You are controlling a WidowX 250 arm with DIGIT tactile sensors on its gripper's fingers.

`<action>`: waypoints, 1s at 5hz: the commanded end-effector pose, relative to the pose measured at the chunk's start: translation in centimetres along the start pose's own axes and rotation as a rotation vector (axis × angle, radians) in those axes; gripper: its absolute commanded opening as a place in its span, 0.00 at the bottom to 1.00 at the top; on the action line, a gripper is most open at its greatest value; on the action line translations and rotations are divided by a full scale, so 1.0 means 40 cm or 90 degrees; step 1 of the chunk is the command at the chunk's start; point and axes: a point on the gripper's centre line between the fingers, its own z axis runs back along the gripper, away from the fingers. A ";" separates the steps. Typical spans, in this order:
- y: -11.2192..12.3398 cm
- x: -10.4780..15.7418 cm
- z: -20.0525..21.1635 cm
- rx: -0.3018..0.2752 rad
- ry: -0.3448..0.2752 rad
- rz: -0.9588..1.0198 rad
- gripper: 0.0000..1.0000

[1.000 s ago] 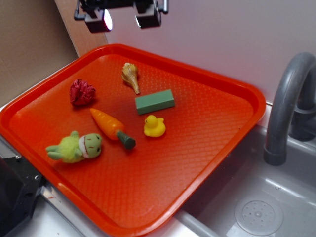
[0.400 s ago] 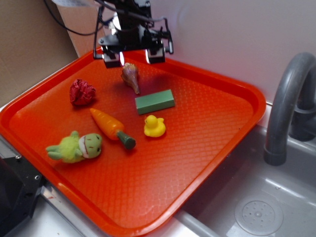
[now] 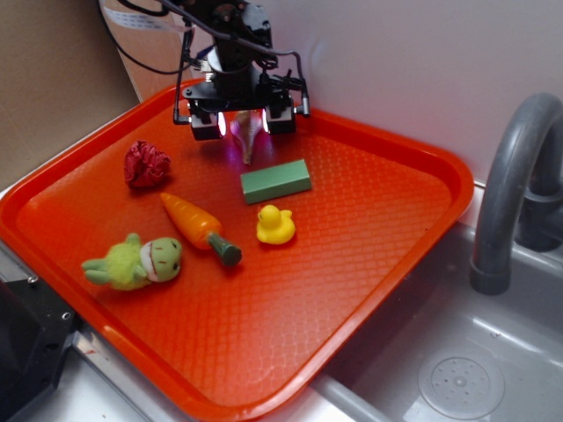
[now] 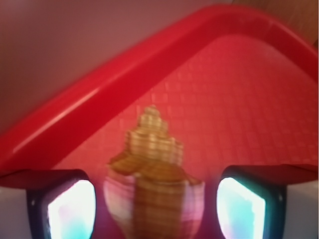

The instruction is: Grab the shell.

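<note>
Approach looks done: gripper [image 3: 242,124] hangs at upper left of the frame, fingers [image 4: 62,209] spread either side of the shell [image 4: 153,191]; closing and lifting remain.

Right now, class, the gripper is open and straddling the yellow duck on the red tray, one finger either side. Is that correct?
Not quite. The gripper is open with a finger either side, but it straddles the shell, not the yellow duck, which sits apart, beyond the green block. The wrist view shows this best.
</note>
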 end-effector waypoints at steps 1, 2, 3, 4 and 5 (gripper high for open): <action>0.041 0.040 0.022 -0.030 -0.002 -0.045 0.00; 0.021 0.036 0.054 -0.046 -0.012 -0.108 0.00; 0.002 0.022 0.132 -0.057 -0.012 -0.213 0.00; -0.001 0.003 0.206 -0.037 0.034 -0.342 0.00; 0.012 -0.017 0.280 -0.053 0.049 -0.438 0.00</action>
